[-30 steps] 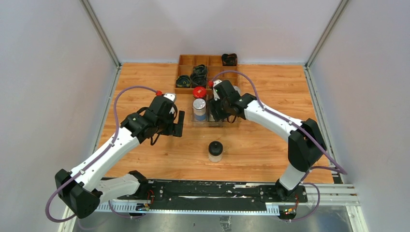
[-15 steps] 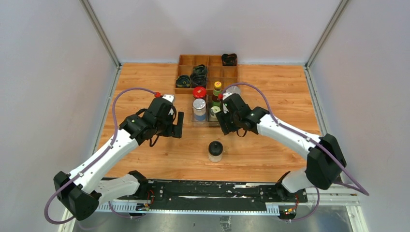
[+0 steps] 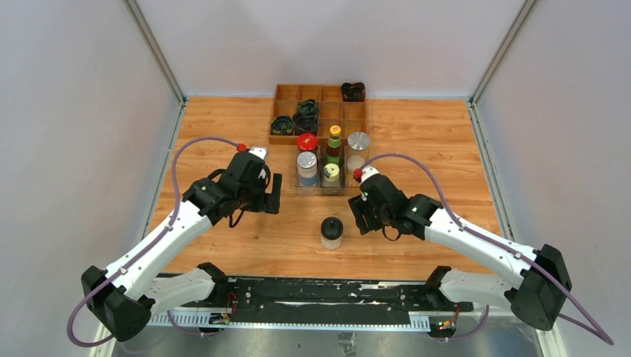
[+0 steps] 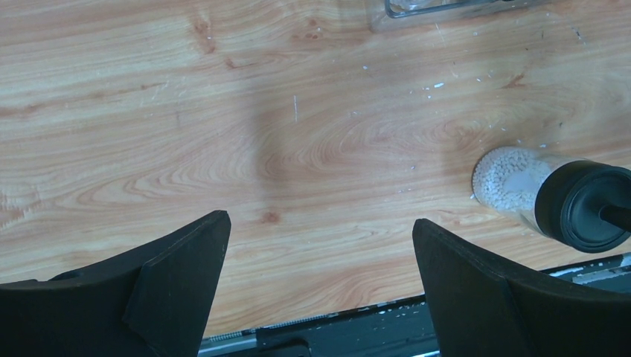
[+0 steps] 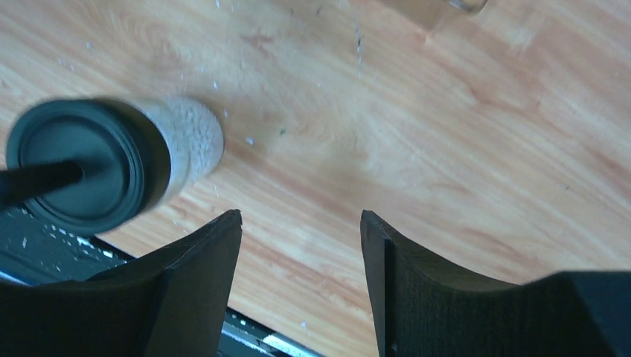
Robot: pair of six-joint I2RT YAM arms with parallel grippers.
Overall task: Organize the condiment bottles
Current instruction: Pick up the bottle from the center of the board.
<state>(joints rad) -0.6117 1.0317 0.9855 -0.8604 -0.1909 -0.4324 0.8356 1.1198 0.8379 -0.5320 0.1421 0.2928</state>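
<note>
Table (image 3: 223, 126): wooden top; carries all the items listed below.
Clear tray (image 3: 316, 190): sits at the centre of the table, just in front of the wooden box (image 3: 286, 93).
Bottles in tray: five, all upright.
Left column: red-capped jar (image 3: 307, 141) at the back, blue-labelled jar (image 3: 306, 167) with a silver cap in front of it.
Middle column: green bottle (image 3: 335, 141) with a yellow-green cap at the back, pale-yellow-capped jar (image 3: 331, 172) in front.
Right column: silver-capped jar (image 3: 358, 145) at the back.
Black-capped jar (image 3: 331, 232): stands upright on the bare table, in front of the tray and apart from it, between the two arms. It holds white granules, as the left wrist view (image 4: 551, 193) shows.
Left end effector (image 3: 274, 192): released, fingers spread wide, nothing between them. It hangs over bare table to the left of the tray, with the black-capped jar off to its right.
Right end effector (image 3: 364, 216): released, fingers partly apart with only bare table between them (image 5: 301, 238). It sits just right of the black-capped jar (image 5: 111, 160), not touching it.
Wooden box: divided into compartments; dark coiled bundles (image 3: 298, 119) lie in several of them.
</note>
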